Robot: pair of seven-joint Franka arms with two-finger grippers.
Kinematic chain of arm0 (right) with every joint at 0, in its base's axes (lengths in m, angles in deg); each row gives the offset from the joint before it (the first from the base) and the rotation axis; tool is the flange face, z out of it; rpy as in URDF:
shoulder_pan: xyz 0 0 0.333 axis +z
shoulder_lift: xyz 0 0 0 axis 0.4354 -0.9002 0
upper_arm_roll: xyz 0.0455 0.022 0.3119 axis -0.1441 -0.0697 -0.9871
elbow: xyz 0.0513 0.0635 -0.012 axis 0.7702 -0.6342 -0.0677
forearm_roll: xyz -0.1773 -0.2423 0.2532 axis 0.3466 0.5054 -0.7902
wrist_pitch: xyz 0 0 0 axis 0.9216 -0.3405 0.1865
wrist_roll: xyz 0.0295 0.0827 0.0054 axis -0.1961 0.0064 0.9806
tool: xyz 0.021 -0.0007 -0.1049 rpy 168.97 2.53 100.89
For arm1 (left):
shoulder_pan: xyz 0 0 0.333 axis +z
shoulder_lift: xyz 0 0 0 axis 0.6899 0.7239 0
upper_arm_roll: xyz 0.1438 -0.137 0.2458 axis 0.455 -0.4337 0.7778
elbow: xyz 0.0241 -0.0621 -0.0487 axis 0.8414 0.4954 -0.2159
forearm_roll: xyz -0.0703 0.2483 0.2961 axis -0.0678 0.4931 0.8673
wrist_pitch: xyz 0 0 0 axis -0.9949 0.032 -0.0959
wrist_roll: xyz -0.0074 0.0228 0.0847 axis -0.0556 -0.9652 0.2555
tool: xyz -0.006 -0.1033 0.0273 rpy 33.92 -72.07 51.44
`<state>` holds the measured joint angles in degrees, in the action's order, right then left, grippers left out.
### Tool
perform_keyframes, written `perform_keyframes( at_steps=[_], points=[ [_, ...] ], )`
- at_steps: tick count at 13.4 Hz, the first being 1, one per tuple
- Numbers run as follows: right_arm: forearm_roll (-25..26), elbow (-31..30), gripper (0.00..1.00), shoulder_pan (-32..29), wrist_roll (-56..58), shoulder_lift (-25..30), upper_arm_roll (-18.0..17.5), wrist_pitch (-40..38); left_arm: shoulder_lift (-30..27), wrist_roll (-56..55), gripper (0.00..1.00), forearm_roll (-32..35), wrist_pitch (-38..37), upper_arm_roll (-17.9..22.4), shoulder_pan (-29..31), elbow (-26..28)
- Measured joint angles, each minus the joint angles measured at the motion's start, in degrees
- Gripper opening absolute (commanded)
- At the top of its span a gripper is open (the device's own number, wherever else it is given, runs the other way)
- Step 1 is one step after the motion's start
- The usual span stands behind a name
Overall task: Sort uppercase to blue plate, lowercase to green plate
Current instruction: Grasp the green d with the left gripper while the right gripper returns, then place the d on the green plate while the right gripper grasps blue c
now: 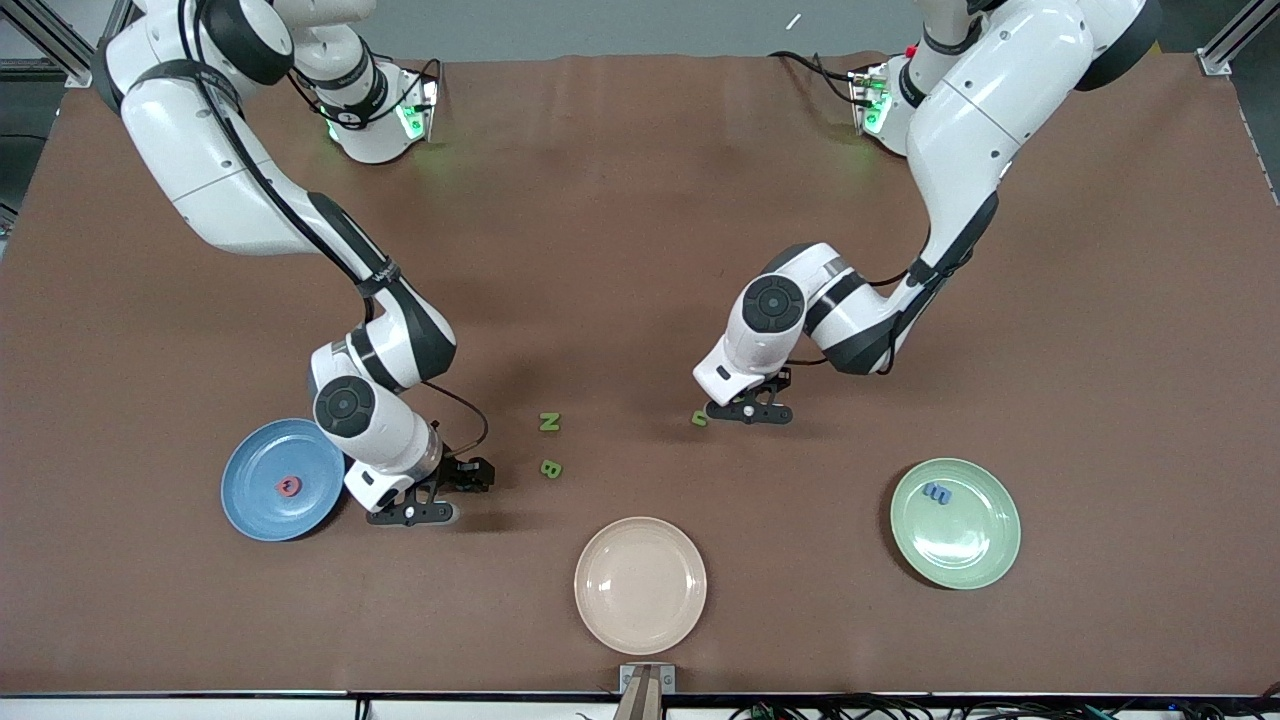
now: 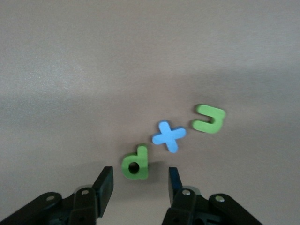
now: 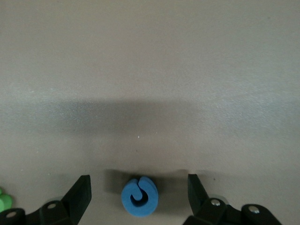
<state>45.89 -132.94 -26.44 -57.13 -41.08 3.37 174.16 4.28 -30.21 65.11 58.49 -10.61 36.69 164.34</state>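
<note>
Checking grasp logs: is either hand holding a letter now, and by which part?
Nothing is held. The left hand stands open around the green p; the right hand stands open around the blue G.

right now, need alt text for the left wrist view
The left gripper is open low over the brown table, its fingers either side of a green letter p. A blue cross-shaped t and a green n lie just past it.

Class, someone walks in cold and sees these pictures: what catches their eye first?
Both arms bend low over the brown table: the left tool open around a green p, the right tool open around a blue G. Three plates follow: the blue plate with a red Q, an empty cream plate, the green plate with a blue m.
</note>
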Motion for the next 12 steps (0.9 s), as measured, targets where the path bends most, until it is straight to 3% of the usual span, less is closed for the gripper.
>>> perform_keyframes(
  at_steps=[3, 6, 7, 12],
  points=[
    [3.42, 0.53, 0.47, 0.02, -0.27, -0.65, 0.01, -0.07, 1.06, 0.0, 0.44, 1.4, 0.66, 0.85, 0.07, 0.01],
    [3.94, 1.07, 0.49, 0.01, -0.28, -0.64, -0.17, -0.67, 1.02, -0.09, 0.07, 1.58, 0.91, 0.79, 0.04, -0.15],
    [3.96, 1.1, 0.5, 0.02, -0.28, -0.63, -0.37, -0.72, 1.02, -0.22, 0.01, 1.58, 0.92, 0.81, 0.09, -0.32],
    [4.06, 0.85, 0.54, 0.14, -1.39, -0.72, -1.2, -0.95, -0.02, -0.55, 0.0, 1.75, 0.81, 1.25, 3.82, -1.09]
  ],
)
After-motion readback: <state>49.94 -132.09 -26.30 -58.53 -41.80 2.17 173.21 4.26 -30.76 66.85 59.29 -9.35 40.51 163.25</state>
